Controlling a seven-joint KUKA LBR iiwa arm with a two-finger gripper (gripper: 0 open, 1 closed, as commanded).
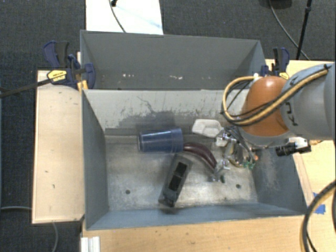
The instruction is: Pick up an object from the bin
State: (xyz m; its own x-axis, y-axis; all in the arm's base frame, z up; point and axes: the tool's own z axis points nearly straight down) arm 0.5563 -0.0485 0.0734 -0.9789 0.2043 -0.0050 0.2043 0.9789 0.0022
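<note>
My gripper [221, 157] hangs low in the right part of the bin, open, with nothing between its fingers. Just to its left lies a dark maroon curved thing [198, 151], whose right end nearly meets the fingers. A small white block [205, 126] rests behind the gripper, near the back wall. On the floor to the front left lies a black oblong thing [175, 182], at a slant.
A dark blue cup [160, 140] lies on its side left of the maroon thing. The arm with its orange dome and looped cables leans in over the bin's right wall. Bare floor shows at the left and the front right.
</note>
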